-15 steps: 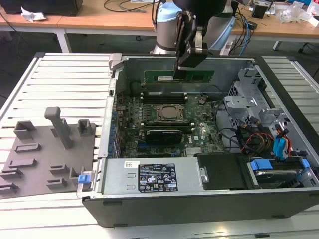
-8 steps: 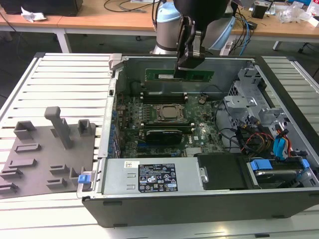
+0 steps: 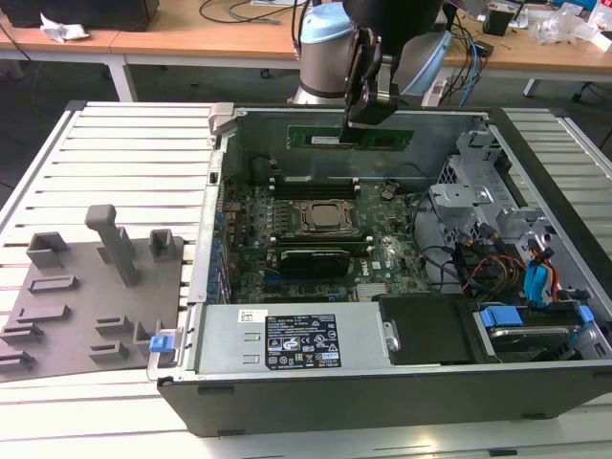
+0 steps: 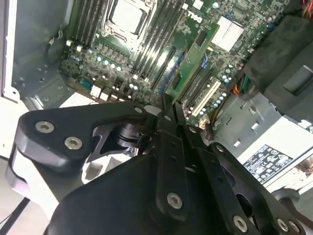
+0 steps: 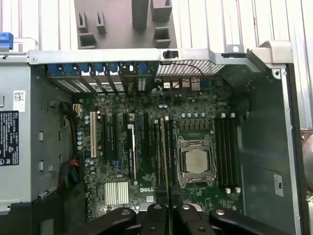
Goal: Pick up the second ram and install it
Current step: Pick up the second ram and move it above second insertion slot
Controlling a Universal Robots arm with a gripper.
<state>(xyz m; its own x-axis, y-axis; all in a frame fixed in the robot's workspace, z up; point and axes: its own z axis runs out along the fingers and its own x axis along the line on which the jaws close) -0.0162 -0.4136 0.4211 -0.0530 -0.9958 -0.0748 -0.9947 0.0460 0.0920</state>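
Green and with its broad face towards the exterior camera, the second ram [image 3: 350, 139] hangs clamped in the gripper [image 3: 359, 122] above the open computer case [image 3: 382, 402], its long axis running across the exterior view, parallel to the memory slots [image 3: 316, 180] on the motherboard [image 3: 382, 258] below and clear of them. In both wrist views the stick [image 4: 193, 61] extends straight out from the closed fingertips [image 5: 168, 215], in the first over the slots beside the processor socket [image 5: 195, 160], in the second over the expansion slots farther off. A grey fixture tray [image 3: 86, 306] lies on the slatted surface [image 3: 124, 163] on the exterior view's left.
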